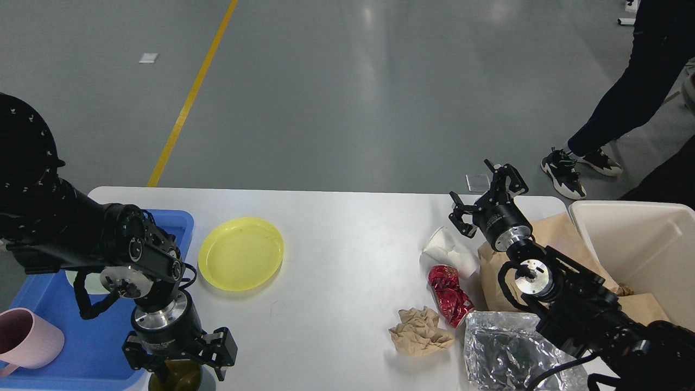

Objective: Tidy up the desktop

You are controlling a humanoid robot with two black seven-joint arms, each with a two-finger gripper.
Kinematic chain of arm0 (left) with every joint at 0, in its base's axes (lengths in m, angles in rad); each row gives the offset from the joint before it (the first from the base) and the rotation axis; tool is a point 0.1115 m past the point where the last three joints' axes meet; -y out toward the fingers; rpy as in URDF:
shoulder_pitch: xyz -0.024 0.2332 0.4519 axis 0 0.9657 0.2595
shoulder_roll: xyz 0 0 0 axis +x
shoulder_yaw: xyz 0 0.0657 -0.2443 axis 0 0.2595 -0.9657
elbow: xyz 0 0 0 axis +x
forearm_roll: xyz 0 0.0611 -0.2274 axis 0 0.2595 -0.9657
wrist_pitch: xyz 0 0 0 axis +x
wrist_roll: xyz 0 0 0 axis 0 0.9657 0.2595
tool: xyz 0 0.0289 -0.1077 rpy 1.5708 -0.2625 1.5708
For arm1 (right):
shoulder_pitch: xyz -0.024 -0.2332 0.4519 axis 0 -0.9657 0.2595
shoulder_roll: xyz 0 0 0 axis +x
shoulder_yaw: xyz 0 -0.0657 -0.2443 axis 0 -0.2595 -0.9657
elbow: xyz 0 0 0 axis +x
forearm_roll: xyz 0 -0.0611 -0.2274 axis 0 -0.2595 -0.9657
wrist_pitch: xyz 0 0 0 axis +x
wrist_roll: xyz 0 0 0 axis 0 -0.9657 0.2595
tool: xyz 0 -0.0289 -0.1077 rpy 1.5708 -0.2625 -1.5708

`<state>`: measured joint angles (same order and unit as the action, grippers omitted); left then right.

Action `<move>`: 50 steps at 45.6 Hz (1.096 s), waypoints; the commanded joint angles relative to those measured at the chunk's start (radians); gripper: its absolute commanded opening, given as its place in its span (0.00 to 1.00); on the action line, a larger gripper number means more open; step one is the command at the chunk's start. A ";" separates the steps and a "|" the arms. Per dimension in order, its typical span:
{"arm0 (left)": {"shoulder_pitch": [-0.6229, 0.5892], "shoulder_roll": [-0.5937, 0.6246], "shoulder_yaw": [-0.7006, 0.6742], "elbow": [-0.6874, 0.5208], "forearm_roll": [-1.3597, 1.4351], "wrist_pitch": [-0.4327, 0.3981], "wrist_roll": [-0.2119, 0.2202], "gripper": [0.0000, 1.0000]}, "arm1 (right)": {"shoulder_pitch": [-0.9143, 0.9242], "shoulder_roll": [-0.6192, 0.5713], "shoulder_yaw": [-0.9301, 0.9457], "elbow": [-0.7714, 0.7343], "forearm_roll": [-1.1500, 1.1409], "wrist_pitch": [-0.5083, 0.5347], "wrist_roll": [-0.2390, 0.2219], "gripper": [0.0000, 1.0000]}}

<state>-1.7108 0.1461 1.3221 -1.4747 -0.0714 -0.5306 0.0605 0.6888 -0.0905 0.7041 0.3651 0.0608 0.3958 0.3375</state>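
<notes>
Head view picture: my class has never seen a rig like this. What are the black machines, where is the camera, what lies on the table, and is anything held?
The camera sits in a robot's head, looking forward and down. The black shapes are its two arms.

The left gripper hangs open around a dark cup at the near edge; whether it grips it is unclear. The right gripper is open and empty.

On the white desktop lie a yellow plate, a crushed paper cup, a red wrapper, crumpled brown paper and a foil bag. At left, a blue tray holds a pink mug; at right stands a cream bin.
</notes>
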 commanded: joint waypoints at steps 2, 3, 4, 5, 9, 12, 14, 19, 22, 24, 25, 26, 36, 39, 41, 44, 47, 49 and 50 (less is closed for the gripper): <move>0.026 -0.005 0.000 0.010 0.001 0.017 -0.004 0.96 | 0.000 0.000 0.000 0.000 0.001 0.000 0.000 1.00; 0.031 -0.006 0.000 0.011 0.001 0.017 -0.004 0.96 | 0.000 0.000 0.000 0.000 0.001 0.000 0.000 1.00; 0.036 -0.006 0.000 0.014 0.001 0.017 -0.004 0.96 | 0.000 0.000 0.000 0.000 -0.001 0.000 0.000 1.00; 0.039 -0.006 -0.001 0.017 0.001 0.017 -0.004 0.96 | 0.000 0.000 0.000 0.000 -0.001 0.000 0.000 1.00; 0.057 -0.011 -0.003 0.028 0.001 0.026 -0.004 0.96 | 0.000 0.000 0.000 0.000 -0.001 0.000 0.000 1.00; 0.069 -0.013 -0.006 0.033 0.001 0.040 -0.004 0.96 | 0.000 0.000 0.000 0.000 0.001 0.000 0.000 1.00; 0.074 -0.013 -0.007 0.033 0.001 0.046 -0.004 0.96 | 0.000 0.000 0.000 0.000 0.001 0.000 0.000 1.00; 0.077 -0.013 -0.007 0.033 0.001 0.051 -0.004 0.96 | 0.000 0.000 0.000 0.000 -0.001 0.000 0.000 1.00; 0.077 -0.013 -0.009 0.033 0.002 0.051 -0.004 0.96 | 0.000 0.000 0.000 0.000 0.001 0.000 0.000 1.00; 0.079 -0.013 -0.009 0.033 0.002 0.051 -0.004 0.96 | 0.000 0.000 0.000 0.000 -0.001 0.000 0.000 1.00; 0.079 -0.013 -0.009 0.033 0.001 0.051 -0.004 0.96 | 0.000 0.000 0.000 0.000 -0.001 0.000 0.000 1.00; 0.079 -0.013 -0.010 0.033 0.001 0.051 -0.004 0.96 | 0.000 0.000 0.000 0.000 0.001 0.000 0.000 1.00; 0.079 -0.013 -0.014 0.033 0.001 0.051 -0.004 0.96 | 0.000 0.000 0.000 0.000 0.001 0.000 0.000 1.00; 0.079 -0.013 -0.015 0.033 0.001 0.051 -0.004 0.95 | 0.000 0.000 0.000 0.000 0.001 0.000 0.000 1.00; 0.079 -0.011 -0.015 0.033 0.001 0.051 -0.004 0.94 | 0.000 0.000 0.000 0.000 0.001 0.000 0.000 1.00; 0.079 -0.013 -0.015 0.033 0.002 0.051 -0.004 0.93 | 0.000 0.000 0.000 0.000 -0.001 0.000 0.000 1.00; 0.077 -0.011 -0.017 0.033 0.001 0.052 -0.004 0.93 | 0.000 0.000 0.000 0.000 0.001 0.000 0.000 1.00; 0.077 -0.013 -0.017 0.034 0.002 0.054 -0.004 0.93 | 0.000 0.000 0.000 0.000 0.001 0.000 0.000 1.00; 0.077 -0.013 -0.017 0.034 0.002 0.054 -0.004 0.92 | 0.000 0.000 0.000 0.000 -0.001 0.000 0.000 1.00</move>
<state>-1.6322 0.1341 1.3061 -1.4418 -0.0700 -0.4796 0.0568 0.6888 -0.0905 0.7041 0.3651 0.0609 0.3958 0.3375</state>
